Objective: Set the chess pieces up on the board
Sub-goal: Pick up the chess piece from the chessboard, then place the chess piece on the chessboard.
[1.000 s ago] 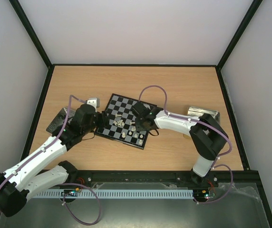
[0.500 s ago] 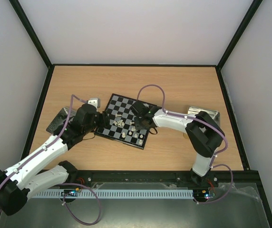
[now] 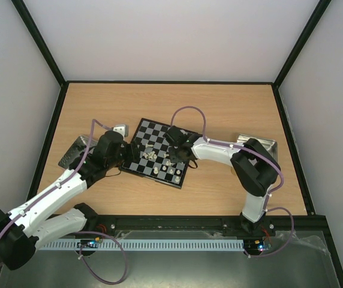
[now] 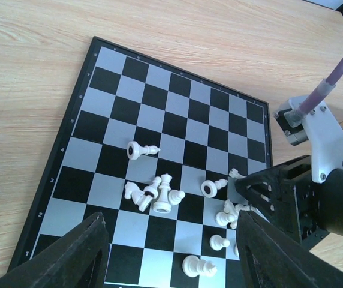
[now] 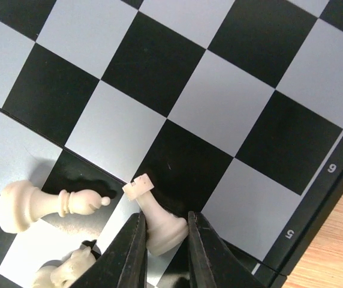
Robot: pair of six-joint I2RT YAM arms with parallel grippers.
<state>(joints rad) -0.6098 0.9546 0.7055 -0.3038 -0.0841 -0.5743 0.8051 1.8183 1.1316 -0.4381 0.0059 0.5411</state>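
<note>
right hand (image 5: 164,223): clamped on white rook (image 5: 152,211) | left hand (image 4: 168,240): wide, empty | board (image 4: 159,78): toppled white pieces (image 4: 159,195)

We find open room over the far rows of the board (image 4: 177,102), where bare squares run to the rim, and over the wooden surface (image 3: 171,102) beyond. The near middle is crowded: toppled chess pieces (image 4: 153,193) lie clustered ahead of the wide-spread left hand (image 4: 170,231). The right hand (image 4: 252,192) stands low at the board's right side, pinching a tilted rook (image 5: 153,216), with a fallen piece (image 5: 45,207) just beside it. The left tray (image 3: 72,153) and right tray (image 3: 258,143) flank the board.
</note>
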